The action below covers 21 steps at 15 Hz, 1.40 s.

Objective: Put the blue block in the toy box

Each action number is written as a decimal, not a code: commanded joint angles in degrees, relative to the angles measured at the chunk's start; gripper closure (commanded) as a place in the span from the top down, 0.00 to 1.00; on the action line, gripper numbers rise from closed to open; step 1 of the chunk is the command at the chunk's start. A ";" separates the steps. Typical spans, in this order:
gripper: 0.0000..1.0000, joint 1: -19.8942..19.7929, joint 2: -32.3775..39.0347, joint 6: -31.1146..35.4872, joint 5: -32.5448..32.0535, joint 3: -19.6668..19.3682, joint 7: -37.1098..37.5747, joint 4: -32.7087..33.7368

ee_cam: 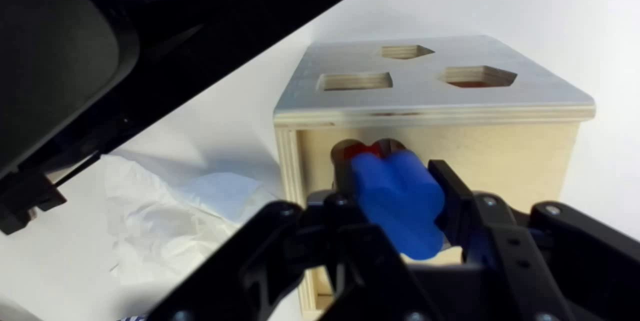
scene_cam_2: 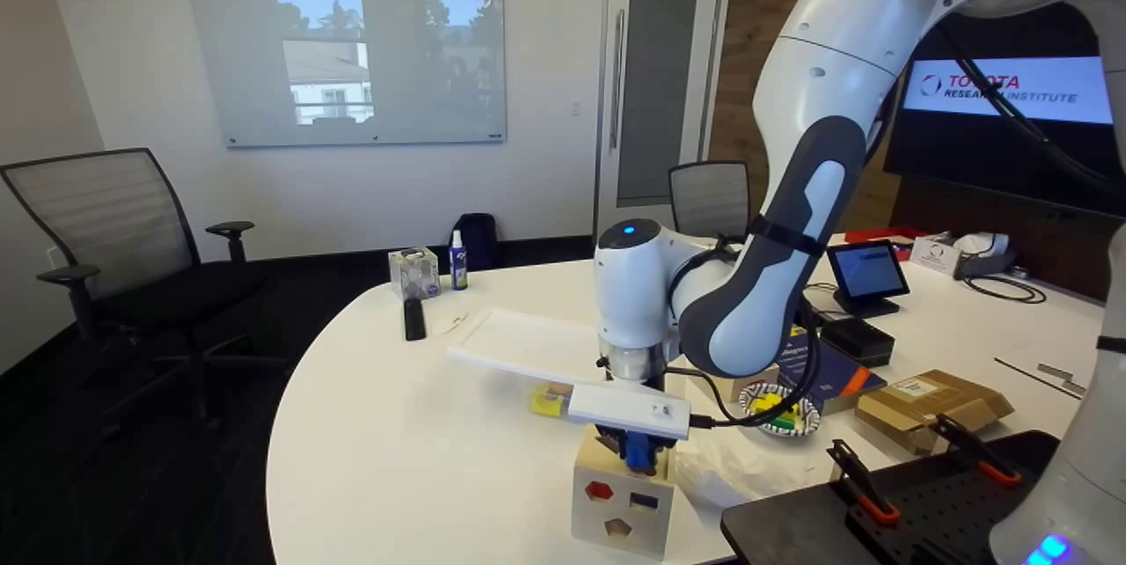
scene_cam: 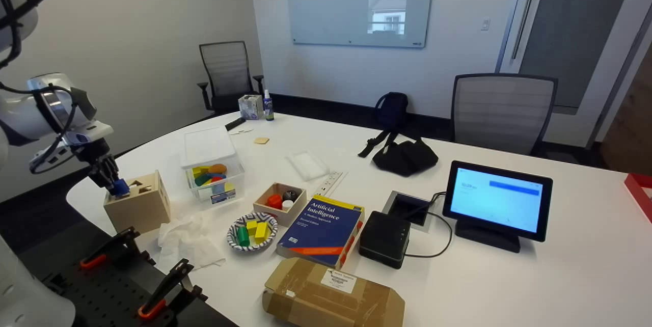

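The blue block [ee_cam: 400, 206] has a lobed, clover-like shape. My gripper [ee_cam: 392, 176] is shut on it, one finger on each side. The block also shows in both exterior views [scene_cam: 121, 188] [scene_cam_2: 640, 454], at the top of the toy box. The toy box [ee_cam: 510, 161] is light wood with cut-out holes, and shows in both exterior views [scene_cam: 137, 211] [scene_cam_2: 588, 517]. In the wrist view the block lies over a round-lobed hole, slightly turned and offset from it. Something red shows inside that hole. The block hides part of the hole, and I cannot tell whether it touches the rim.
A crumpled white wrapper [scene_cam: 188, 240] lies beside the toy box. A clear tub [scene_cam: 216, 195] of blocks, a patterned bowl [scene_cam: 233, 245], a small wooden tray [scene_cam: 265, 209], a blue book [scene_cam: 316, 230] and a cardboard package [scene_cam: 326, 306] stand nearby. Clamps [scene_cam: 170, 286] hold the robot's base plate.
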 commanded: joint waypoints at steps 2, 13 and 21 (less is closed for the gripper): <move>0.16 0.04 0.05 3.45 2.45 -0.31 -1.90 -1.54; 0.16 0.23 -0.76 7.03 3.89 -1.02 -1.62 -4.36; 0.16 0.82 -1.68 12.36 5.66 -2.57 -2.24 -7.95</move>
